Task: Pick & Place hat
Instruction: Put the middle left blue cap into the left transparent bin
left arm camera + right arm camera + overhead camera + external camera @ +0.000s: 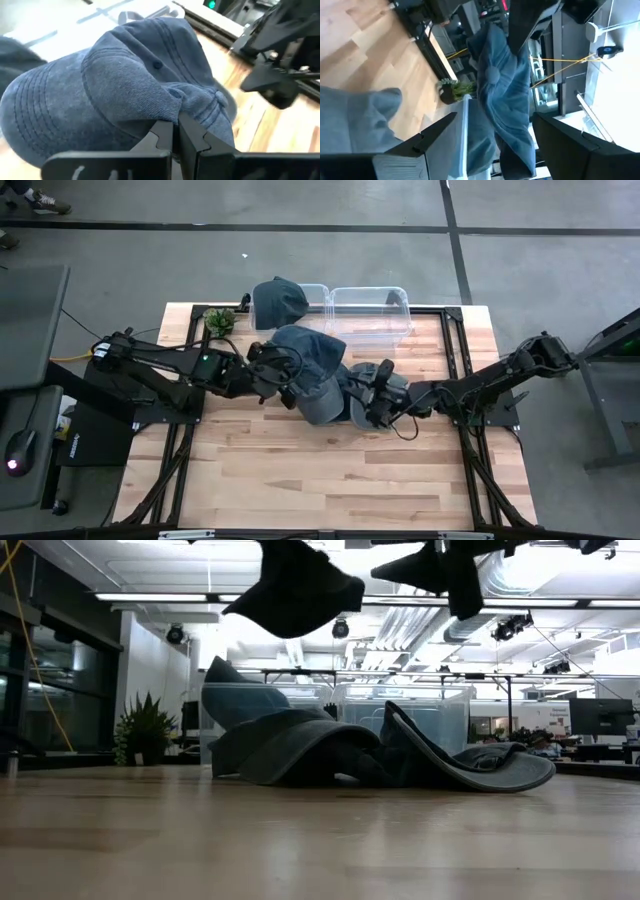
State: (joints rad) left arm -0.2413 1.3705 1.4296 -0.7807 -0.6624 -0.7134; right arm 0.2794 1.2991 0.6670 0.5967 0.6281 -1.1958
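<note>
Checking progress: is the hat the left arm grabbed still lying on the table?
No, lifted. The left pincer is shut on the blue hat; the low view shows it hanging above the hat pile.

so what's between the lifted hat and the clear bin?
High view: nothing; the hat held by the left tool borders the clear bin directly.
</note>
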